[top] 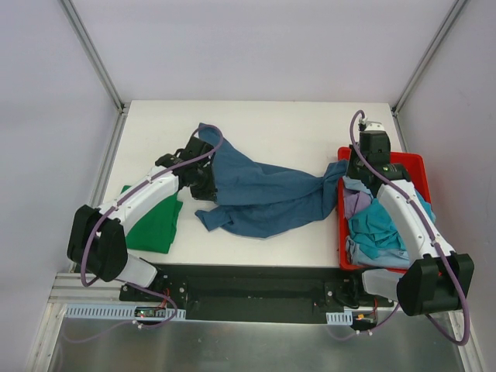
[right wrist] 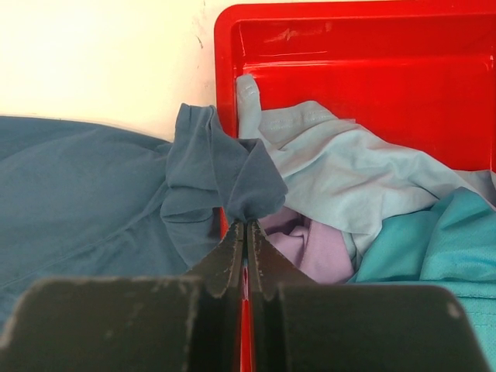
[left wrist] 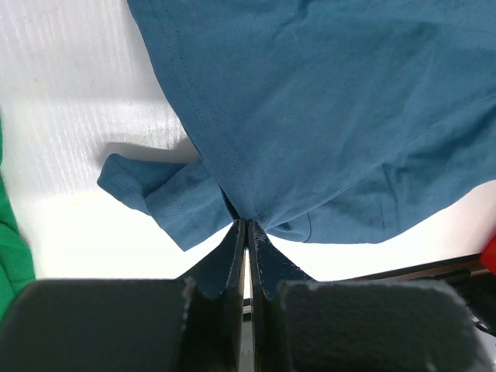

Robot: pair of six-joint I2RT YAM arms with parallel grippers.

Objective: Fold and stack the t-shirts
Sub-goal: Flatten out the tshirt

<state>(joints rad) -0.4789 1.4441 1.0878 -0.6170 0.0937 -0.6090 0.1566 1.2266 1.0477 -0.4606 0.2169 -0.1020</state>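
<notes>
Now, the dark blue tee is pinched by both left gripper and right gripper. It should be lifted clear of the red bin, tensioned evenly, then laid flat.

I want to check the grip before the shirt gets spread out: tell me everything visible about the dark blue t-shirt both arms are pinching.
The dark blue t-shirt looks like soft, matte cotton knit with stitched hems. It is unfolded and crumpled. It lies stretched across the white table, with one end reaching the rim of the red bin. The left gripper is shut on its edge beside a sleeve. The right gripper is shut on a bunched corner at the bin's wall.
</notes>
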